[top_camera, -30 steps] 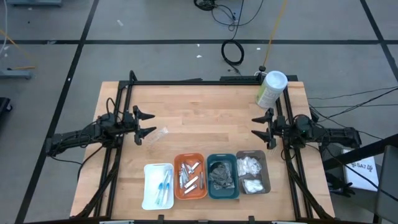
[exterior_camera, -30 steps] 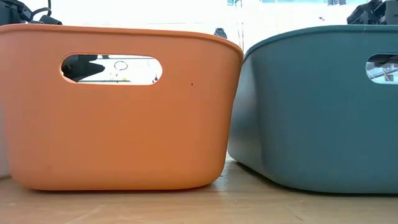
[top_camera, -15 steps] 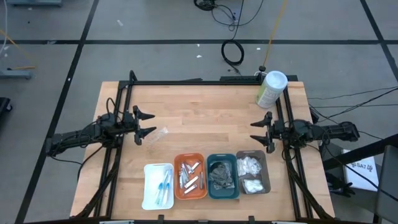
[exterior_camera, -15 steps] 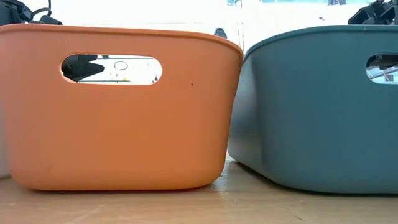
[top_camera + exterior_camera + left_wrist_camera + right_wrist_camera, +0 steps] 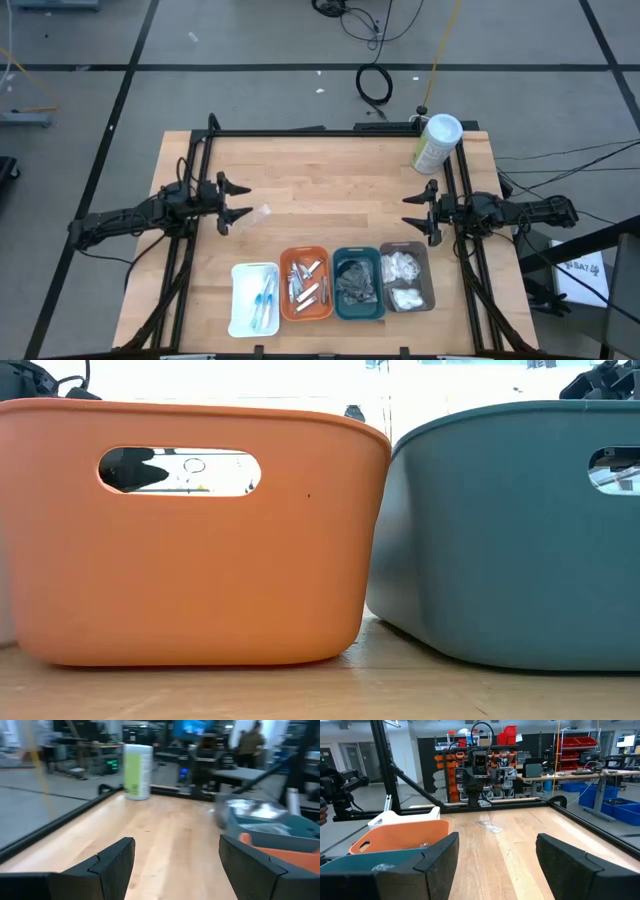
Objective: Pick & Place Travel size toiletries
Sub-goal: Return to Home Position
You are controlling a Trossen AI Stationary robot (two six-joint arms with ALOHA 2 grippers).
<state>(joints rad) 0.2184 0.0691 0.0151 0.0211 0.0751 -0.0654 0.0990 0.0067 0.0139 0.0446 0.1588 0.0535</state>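
Dark and spread wide with nothing between its fingers, the left gripper (image 5: 243, 200) hovers over the wooden table (image 5: 330, 180), to the left of the orange tray (image 5: 283, 285) and farther back from the front edge than that tray. Just beside its fingertips, between the gripper and the orange tray's far-left corner, one clear-wrapped item (image 5: 262, 212) lies loose on the wood. What the wrap holds cannot be made out.

Four trays stand in a close row. The white tray (image 5: 240, 272), directly left of the orange tray, holds slim clear-wrapped sticks (image 5: 264, 298) with blue in them. The orange tray itself carries a heap of silvery metal pieces (image 5: 305, 282). Directly on its right, the teal tray (image 5: 357, 251) holds dark grey bundles (image 5: 355, 284). One place farther right, the grey tray (image 5: 431, 280) holds white fluffy pads (image 5: 403, 270). In the low view the orange and teal walls stand side by side, closest at their rims.

The right gripper (image 5: 410, 210) hangs to the right of the orange tray, behind the grey tray, its jaws wide and empty. The pale-green canister (image 5: 436, 143) stands upright far to the right of the orange tray, at the table's back corner.
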